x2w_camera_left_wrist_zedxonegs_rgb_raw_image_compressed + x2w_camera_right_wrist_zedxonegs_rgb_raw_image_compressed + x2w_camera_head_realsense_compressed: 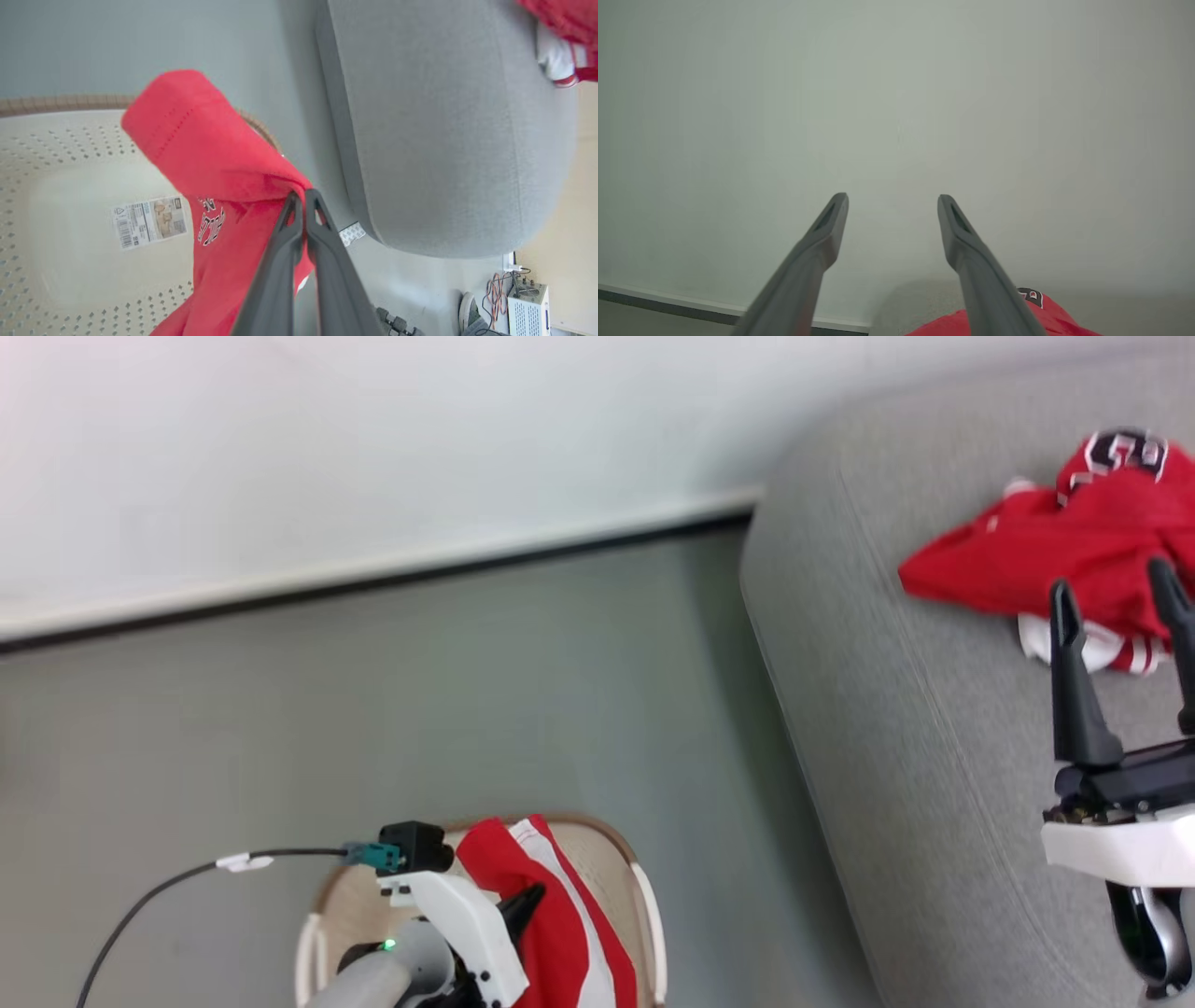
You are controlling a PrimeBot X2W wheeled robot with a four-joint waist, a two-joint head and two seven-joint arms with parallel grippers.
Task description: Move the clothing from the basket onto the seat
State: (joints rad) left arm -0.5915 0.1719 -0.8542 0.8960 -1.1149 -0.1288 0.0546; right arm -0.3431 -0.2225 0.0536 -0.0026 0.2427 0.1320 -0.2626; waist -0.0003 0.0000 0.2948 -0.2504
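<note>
Left end effector (303, 195) pinches red clothing (205, 149), apparently hanging above the basket (56, 154).

A: Which colours were noted on the clothing (1055, 555)?
B: Bright red was seen, with white panels and red-white striped trim; a round black-and-white emblem (1125, 453) was borne.
A: And the seat (896, 728)?
B: Grey woven fabric was recorded.
A: The basket (56, 154)?
B: Cream-white plastic, dotted with rows of small holes, was edged by a brown rim; a white label (149, 221) was printed in black.
</note>
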